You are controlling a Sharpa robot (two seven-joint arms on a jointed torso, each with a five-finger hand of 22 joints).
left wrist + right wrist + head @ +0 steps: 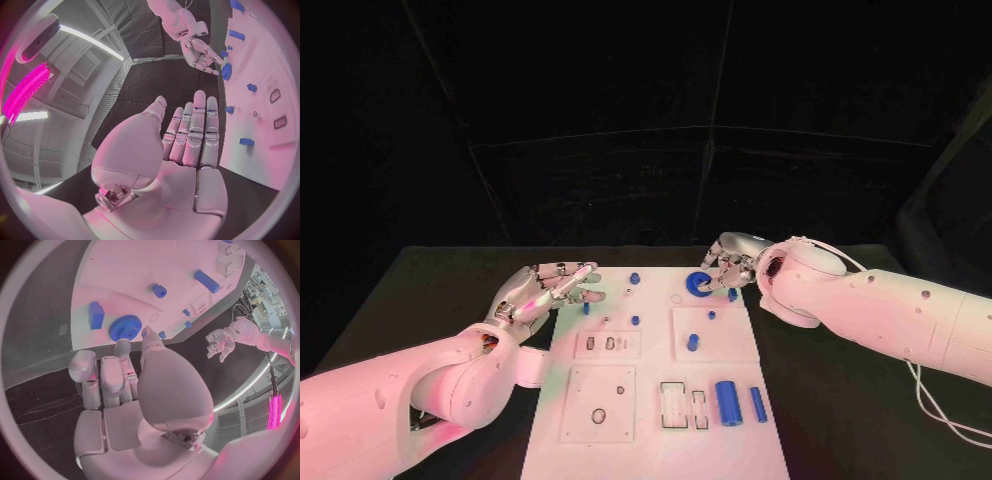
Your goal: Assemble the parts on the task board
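Observation:
The white task board [661,440] lies in the middle of the table. My right hand [730,262] is at the board's far right corner, and its thumb and a fingertip [122,346] are at the hub of a blue gear [695,285] [127,327] lying flat on the board. A blue block [95,315] stands beside the gear. My left hand [553,285] [187,145] hovers at the board's far left edge with its fingers stretched out and nothing in it. The left wrist view shows the right hand [201,54] with the gear [226,71] at its fingertips.
Small blue pegs [635,277] [635,320] [711,315] stand on the far half of the board. A thick blue cylinder [728,400] and a thin one [757,403] lie at its near right. Slotted plates [606,343] and a plate with a hole [599,414] sit on the left half.

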